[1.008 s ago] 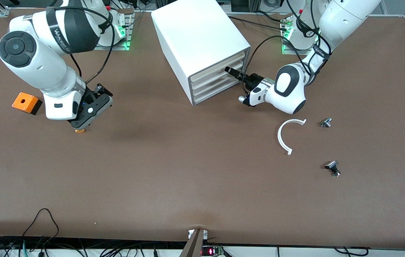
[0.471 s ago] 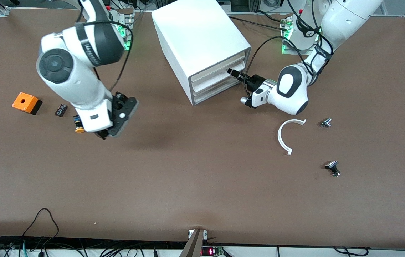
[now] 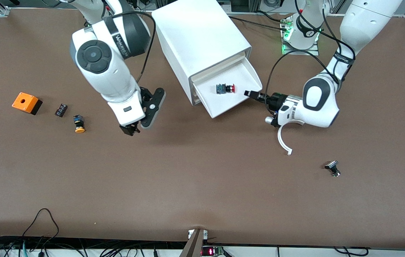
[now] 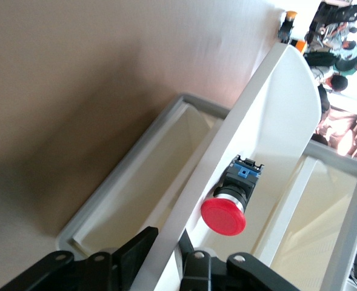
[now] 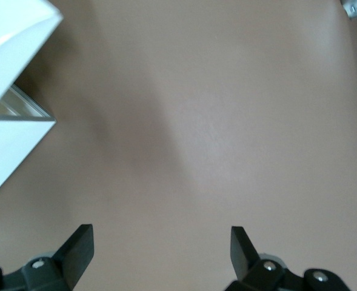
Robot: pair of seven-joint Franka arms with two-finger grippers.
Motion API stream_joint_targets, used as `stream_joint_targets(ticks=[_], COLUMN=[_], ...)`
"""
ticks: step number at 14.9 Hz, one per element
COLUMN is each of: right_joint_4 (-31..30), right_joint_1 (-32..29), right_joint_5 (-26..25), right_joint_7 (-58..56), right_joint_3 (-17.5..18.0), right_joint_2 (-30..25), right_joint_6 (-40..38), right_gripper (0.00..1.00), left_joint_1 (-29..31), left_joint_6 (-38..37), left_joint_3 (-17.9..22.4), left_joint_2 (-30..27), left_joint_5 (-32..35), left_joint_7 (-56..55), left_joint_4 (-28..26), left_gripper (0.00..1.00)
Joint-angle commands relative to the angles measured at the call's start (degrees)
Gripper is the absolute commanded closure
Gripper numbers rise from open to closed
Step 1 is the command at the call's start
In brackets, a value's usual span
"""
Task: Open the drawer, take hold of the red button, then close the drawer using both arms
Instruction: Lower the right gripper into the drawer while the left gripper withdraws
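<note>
The white cabinet (image 3: 195, 32) stands at the back of the table. Its second drawer (image 3: 232, 101) from the top is pulled out toward the front camera. Inside lies the button (image 3: 226, 88), red cap on a dark body. My left gripper (image 3: 249, 94) is at the drawer's corner toward the left arm's end, shut on the front lip. In the left wrist view the jaws of the left gripper (image 4: 164, 250) pinch that lip (image 4: 269, 121), with the red button (image 4: 225, 215) just past it. My right gripper (image 3: 132, 130) hangs open over bare table beside the cabinet, and the right wrist view shows the right gripper (image 5: 160, 242) empty.
Toward the right arm's end lie an orange box with a hole (image 3: 26, 102), a small black part (image 3: 61, 110) and an orange-capped button (image 3: 79, 125). A white curved strip (image 3: 283, 140) lies under the left wrist, and a black and metal part (image 3: 332, 168) sits nearer the front camera.
My left gripper closed on the drawer lip and pulled the drawer out, which uncovered the red button. The right arm swung from the orange box toward the cabinet.
</note>
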Motion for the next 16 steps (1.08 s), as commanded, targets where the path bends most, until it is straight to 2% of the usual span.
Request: stream_joint_targets(ticks=[1,4,5,6,9,12,13,15,16], right_joint_4=[7.44,12.37,12.64,13.34,14.40,14.66,14.66,14.66,14.66], right_joint_1=[3.46,7.68,10.21,10.85,12.34,12.44,12.44,12.52,12.61], right_joint_5=[0.95,0.34,-0.71,-1.41,-1.24,-1.16,-0.98,-1.15,-1.24], right_joint_7=[-1.27,-0.74,0.31,1.62,2.86,3.04,2.95,3.04,2.95], right_joint_3=[-0.24,2.30,2.83,3.01,3.71,6.60,6.96,8.71,8.90], right_joint_2=[5.49,9.10,9.37,9.63,10.60,12.09,13.14,14.81,15.60], right_joint_6=[-2.12,-2.13,-1.61,-0.91,0.76,3.31,4.36,5.08,5.17], right_gripper=[0.00,0.00,0.00,0.00,0.00,0.00,0.00,0.00,0.00], left_joint_1=[-1.01,-0.22,-0.22,-0.04,0.57,0.75,0.92,3.90,5.65], left_joint_6=[5.18,7.30,7.30,7.30,7.30,7.30,7.30,7.48,7.56], left_joint_3=[2.53,2.71,2.71,2.62,2.62,2.62,2.70,2.71,2.71], left_joint_2=[0.28,0.20,0.20,0.02,-0.59,-2.78,-3.40,-6.12,-7.44], left_joint_5=[2.39,2.30,2.30,2.21,2.21,2.47,4.48,17.44,21.77], left_joint_7=[-2.19,-2.18,-2.19,-1.31,-1.31,-1.31,-1.39,-1.31,-1.31], left_joint_4=[2.22,2.75,2.75,2.49,2.66,3.80,5.03,8.27,10.38], left_gripper=[1.00,1.00,0.86,0.01,0.00,0.00,0.00,0.00,0.00])
